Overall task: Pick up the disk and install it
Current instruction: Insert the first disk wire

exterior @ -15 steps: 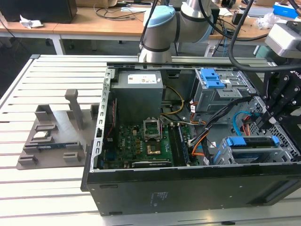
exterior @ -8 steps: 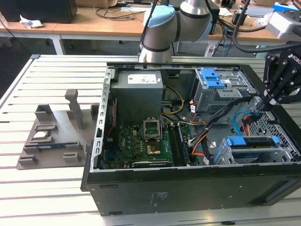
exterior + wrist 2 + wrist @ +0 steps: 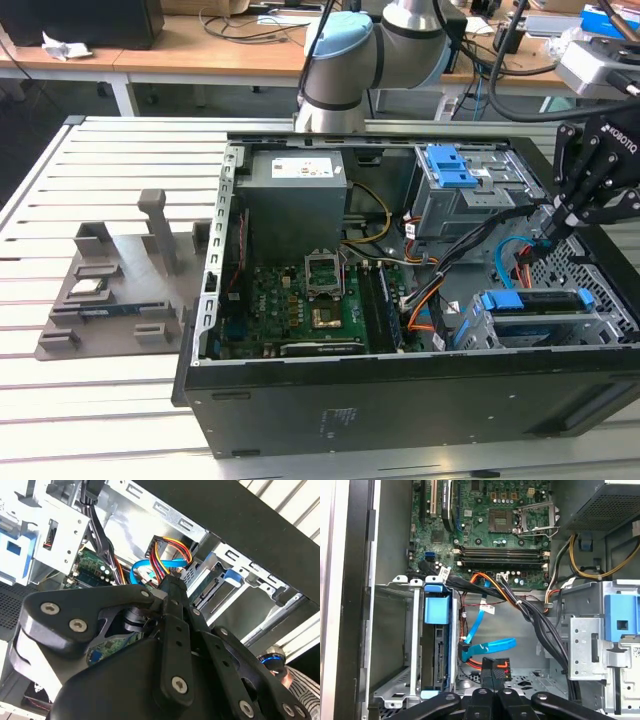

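Observation:
The disk (image 3: 532, 302), silver-grey with a blue plastic frame, sits on edge inside the lower metal drive cage (image 3: 600, 320) of the open computer case. The first wrist view shows the disk (image 3: 440, 650) in that cage with its blue frame end facing out. My gripper (image 3: 546, 236) hangs over the case at the exterior view's right, just behind the cage. In both wrist views my gripper (image 3: 495, 674) (image 3: 168, 584) is shut and empty near a black power connector (image 3: 497, 666) with red, orange and yellow wires (image 3: 170, 550). A blue data cable (image 3: 487, 647) lies loose beside the connector.
A motherboard (image 3: 300, 300) covers the case floor, with a big grey power supply box (image 3: 295, 195) behind it. An upper drive cage with a blue latch (image 3: 452, 168) stands behind the gripper. A thick black cable bundle (image 3: 535, 620) crosses the bay. A grey fixture tray (image 3: 110, 290) lies outside the case.

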You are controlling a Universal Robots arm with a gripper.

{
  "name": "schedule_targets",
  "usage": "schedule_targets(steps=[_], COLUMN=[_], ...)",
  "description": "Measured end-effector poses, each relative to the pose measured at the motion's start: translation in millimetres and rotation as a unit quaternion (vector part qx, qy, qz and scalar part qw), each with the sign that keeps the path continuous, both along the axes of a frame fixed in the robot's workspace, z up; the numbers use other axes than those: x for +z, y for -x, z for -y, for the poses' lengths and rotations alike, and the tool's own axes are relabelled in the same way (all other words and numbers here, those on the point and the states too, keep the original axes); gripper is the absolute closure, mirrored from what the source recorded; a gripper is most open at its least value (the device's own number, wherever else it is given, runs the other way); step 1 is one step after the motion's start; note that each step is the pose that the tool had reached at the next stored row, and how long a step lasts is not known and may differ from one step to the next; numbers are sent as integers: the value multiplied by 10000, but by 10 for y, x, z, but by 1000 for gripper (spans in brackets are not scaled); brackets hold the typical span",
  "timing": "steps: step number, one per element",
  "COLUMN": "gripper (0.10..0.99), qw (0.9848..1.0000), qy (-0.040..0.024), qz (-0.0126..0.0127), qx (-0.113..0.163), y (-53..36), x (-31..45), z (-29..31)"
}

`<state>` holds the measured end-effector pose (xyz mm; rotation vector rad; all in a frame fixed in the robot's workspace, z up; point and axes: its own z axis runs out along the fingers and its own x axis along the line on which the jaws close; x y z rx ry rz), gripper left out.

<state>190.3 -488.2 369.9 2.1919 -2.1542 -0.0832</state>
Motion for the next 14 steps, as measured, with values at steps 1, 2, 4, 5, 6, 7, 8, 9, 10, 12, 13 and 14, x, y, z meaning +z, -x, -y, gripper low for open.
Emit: schedule_targets(steps=[1, 2, 4, 5, 6, 7, 8, 9, 10, 12, 13, 14], gripper=[980, 973, 851, 851, 784, 784, 784, 784, 784, 784, 784, 784], qw=[10000, 10000, 10000, 10000, 10000, 10000, 10000, 9999, 9998, 9997, 9997, 9997], qy=[1, 1, 2, 4, 4, 8, 79, 130, 219, 241, 246, 248], qz=[0, 0, 0, 0, 0, -1, 0, 0, 0, 0, 0, 0], qx=[0, 1, 1, 1, 1, 1, 1, 1, 0, 1, 1, 2], y=[0, -1, -1, -1, -1, 0, 3, 4, 8, 12, 16, 17], x=[0, -1, -1, -1, -1, -6, -18, -33, -51, -69, -83, -93], z=[0, 0, 0, -1, -1, -2, -13, -34, -52, -64, -69, -75])
